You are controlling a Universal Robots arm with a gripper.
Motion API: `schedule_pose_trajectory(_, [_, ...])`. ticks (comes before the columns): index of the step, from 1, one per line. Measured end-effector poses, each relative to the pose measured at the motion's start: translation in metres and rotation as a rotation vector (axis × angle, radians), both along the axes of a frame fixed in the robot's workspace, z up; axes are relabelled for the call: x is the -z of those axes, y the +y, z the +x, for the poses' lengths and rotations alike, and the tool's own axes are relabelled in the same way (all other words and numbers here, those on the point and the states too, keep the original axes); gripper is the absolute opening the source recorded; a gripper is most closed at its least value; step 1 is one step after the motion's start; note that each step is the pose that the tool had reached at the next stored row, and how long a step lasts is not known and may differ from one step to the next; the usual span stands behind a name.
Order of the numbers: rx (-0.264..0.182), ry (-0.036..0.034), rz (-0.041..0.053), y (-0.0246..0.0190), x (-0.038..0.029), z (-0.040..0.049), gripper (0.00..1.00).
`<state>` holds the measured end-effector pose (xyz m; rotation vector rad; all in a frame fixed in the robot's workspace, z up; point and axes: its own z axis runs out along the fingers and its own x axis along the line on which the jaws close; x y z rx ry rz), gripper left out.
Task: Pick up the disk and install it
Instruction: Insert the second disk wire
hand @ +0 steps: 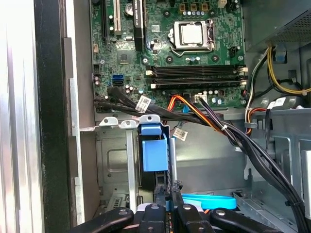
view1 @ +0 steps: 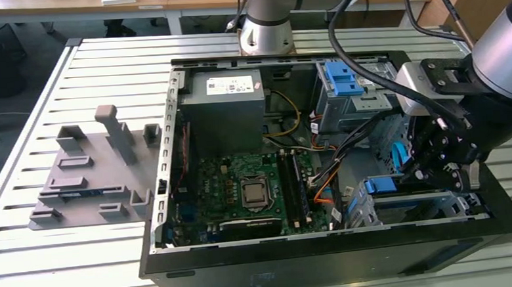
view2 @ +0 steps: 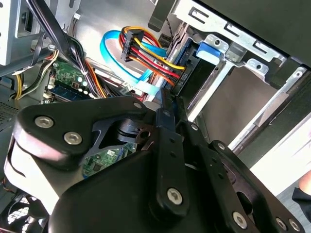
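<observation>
Evidently the disk (hand: 154, 155) is already standing on edge in its metal drive cage (hand: 109, 160) at the front corner of the open computer case (view1: 170, 253), on the exterior view's right, its blue rail tab facing up so it can slide along the cage guides. Directly above it, the gripper (hand: 167, 194) has its fingertips drawn narrow and almost together at the disk's edge; whether they pinch it or merely press on it I cannot tell, since the contact is hidden. Red, yellow and blue cables (view2: 146, 53) run to the cage beside the disk, looped clear of the motherboard (view1: 250, 190). White stickers mark the power supply (view1: 227, 99) at the case's far edge, but their print is unreadable. Outside the case, the grey stand (view1: 95, 175) sits near the table's (view1: 34, 260) edge.
</observation>
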<state>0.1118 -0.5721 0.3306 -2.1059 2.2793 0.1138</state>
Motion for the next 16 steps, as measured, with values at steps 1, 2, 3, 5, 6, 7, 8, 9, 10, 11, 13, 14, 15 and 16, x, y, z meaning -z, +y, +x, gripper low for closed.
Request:
schedule_pose_trajectory(1, [0.0,0.0001,0.0,-0.0001,0.0002,0.0003,0.16])
schedule_pose_trajectory(2, [0.0,0.0001,0.0,-0.0001,0.0003,0.0003,0.16])
schedule_pose_trajectory(3, [0.0,0.0,0.0,-0.0001,0.0002,0.0003,0.16])
schedule_pose_trajectory(5, [0.0,0.0,0.0001,-0.0001,0.0003,0.0004,0.16])
schedule_pose_trajectory(6, [0.0,0.0,0.0001,-0.0001,0.0004,0.0004,0.16])
schedule_pose_trajectory(7, [0.0,-0.0001,0.0002,-0.0001,0.0004,0.0004,0.17])
schedule_pose_trajectory(8, [0.0,0.0,0.0002,-0.0001,0.0004,0.0004,0.17])
schedule_pose_trajectory(9, [0.0,0.0,0.0002,-0.0001,0.0003,0.0004,0.24])
schedule_pose_trajectory(10, [0.0,0.0,0.0004,-0.0002,0.0,0.0004,0.24])
schedule_pose_trajectory(11, [0.0,0.0,0.0006,-0.0001,-0.0007,0.0004,0.24])
schedule_pose_trajectory(13, [0.0,0.0,0.0006,-0.0001,-0.0019,0.0004,0.24])
schedule_pose_trajectory(14, [0.0,0.0,0.0005,-0.0001,-0.0028,0.0004,0.24])
schedule_pose_trajectory(15, [0.0,0.0,0.0005,-0.0001,-0.0036,0.0004,0.24])
schedule_pose_trajectory(16, [0.0,0.0,0.0004,-0.0001,-0.0044,0.0004,0.24])
